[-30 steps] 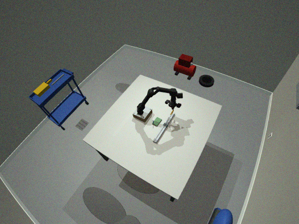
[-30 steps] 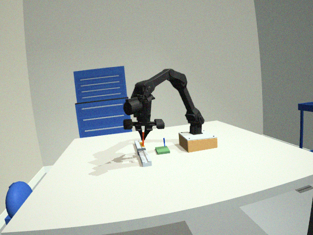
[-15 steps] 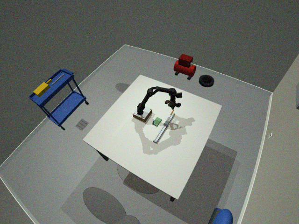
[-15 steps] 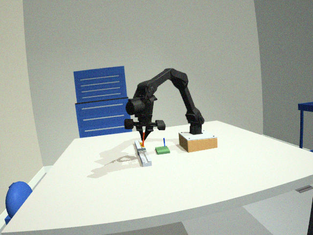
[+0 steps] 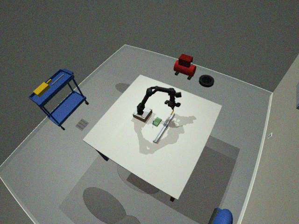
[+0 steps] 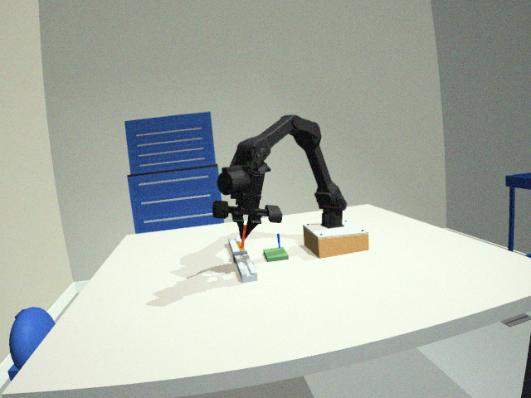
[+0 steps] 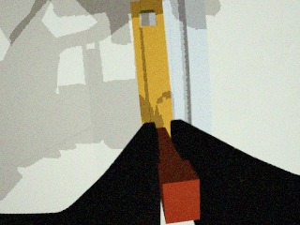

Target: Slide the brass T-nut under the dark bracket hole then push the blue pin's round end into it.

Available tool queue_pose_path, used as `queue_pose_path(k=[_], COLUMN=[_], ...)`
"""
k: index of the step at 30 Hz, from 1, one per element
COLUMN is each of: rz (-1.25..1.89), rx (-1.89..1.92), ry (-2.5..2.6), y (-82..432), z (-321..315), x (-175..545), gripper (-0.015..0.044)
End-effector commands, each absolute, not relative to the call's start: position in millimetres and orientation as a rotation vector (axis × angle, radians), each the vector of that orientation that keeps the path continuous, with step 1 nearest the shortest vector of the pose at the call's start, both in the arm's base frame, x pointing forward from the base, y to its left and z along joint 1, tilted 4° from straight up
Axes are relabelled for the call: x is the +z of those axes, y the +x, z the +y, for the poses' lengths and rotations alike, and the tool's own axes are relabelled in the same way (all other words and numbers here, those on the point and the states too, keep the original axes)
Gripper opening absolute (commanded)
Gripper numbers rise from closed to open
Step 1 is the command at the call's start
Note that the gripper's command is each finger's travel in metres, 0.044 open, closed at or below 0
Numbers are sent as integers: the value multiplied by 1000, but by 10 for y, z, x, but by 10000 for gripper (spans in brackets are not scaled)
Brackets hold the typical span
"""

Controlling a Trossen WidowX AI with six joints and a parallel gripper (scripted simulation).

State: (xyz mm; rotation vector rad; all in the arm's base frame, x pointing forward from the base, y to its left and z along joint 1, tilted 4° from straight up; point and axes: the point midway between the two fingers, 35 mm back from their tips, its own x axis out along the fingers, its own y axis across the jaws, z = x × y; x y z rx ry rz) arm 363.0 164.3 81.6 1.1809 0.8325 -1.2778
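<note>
My gripper (image 5: 173,108) (image 6: 243,236) (image 7: 163,131) is shut on the orange handle (image 6: 244,231) (image 7: 181,202) of the brass T-nut (image 5: 172,112) (image 7: 156,61). The nut is at the rail's far end in the exterior view; in the wrist view it overlaps the rail's left side, beside the slot line. Contact with the rail cannot be told. The aluminum rail (image 5: 158,136) (image 6: 248,274) (image 7: 201,70) lies on the table. The dark bracket (image 5: 166,124) sits across its middle. The blue pin (image 6: 279,240) stands upright at the green tray (image 5: 158,121) (image 6: 275,255).
The arm's base box (image 5: 142,115) (image 6: 343,245) stands on the white table (image 5: 135,154) (image 6: 299,317), beyond the tray from the rail. On the floor around are a blue cart (image 5: 65,106), a red compressor (image 5: 184,68) and a tire (image 5: 206,80).
</note>
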Motion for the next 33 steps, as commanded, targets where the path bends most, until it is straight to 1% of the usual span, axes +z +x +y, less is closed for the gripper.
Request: queue_pose_path(k=[1,33], rz=[814,721], rx=[-1272,-1203], ry=[1189,1232], y=[3623,3575], z=[1640,1664], x=[813,781], gripper=[-150,-150])
